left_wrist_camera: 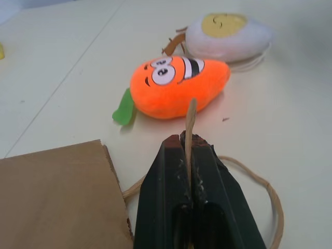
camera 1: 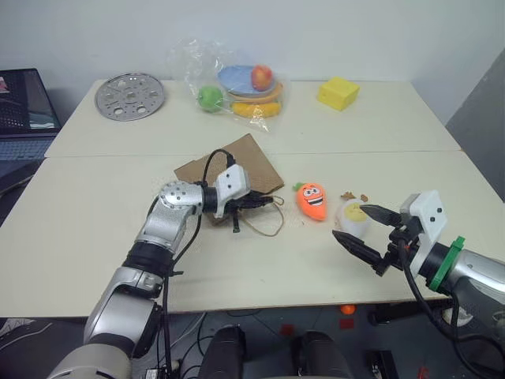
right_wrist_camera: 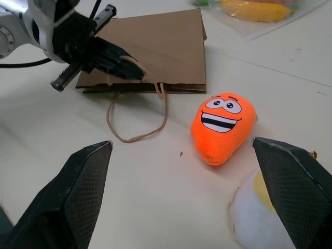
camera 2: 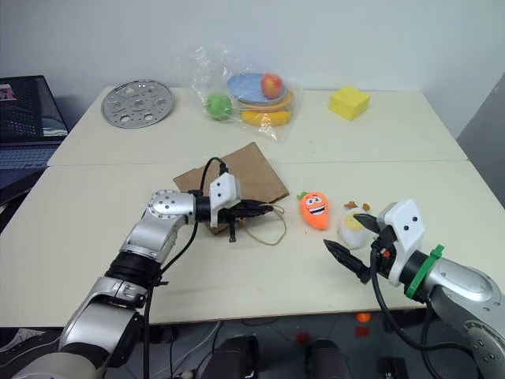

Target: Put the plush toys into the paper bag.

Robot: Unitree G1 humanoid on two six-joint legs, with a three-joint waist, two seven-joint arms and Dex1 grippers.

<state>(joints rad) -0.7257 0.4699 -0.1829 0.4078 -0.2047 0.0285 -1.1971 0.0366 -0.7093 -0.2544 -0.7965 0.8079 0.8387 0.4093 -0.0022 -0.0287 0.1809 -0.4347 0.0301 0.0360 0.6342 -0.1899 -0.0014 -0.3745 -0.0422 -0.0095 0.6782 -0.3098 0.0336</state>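
Both eye views look down from the head across the table (camera 1: 410,126). Each wrist view sits low and close; both share the carrot (left_wrist_camera: 179,85) at centre frame.

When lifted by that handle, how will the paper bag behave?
The paper bag lies flat, so it likely hangs limp with its mouth closed. The thin handle, pinched by the left end effector, may twist or swing.

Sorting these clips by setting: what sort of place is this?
Probably a lab or office test bench, not a home: plain pale tables pushed together against a bare wall, an open laptop at the side, and assorted props like a perforated metal disc.
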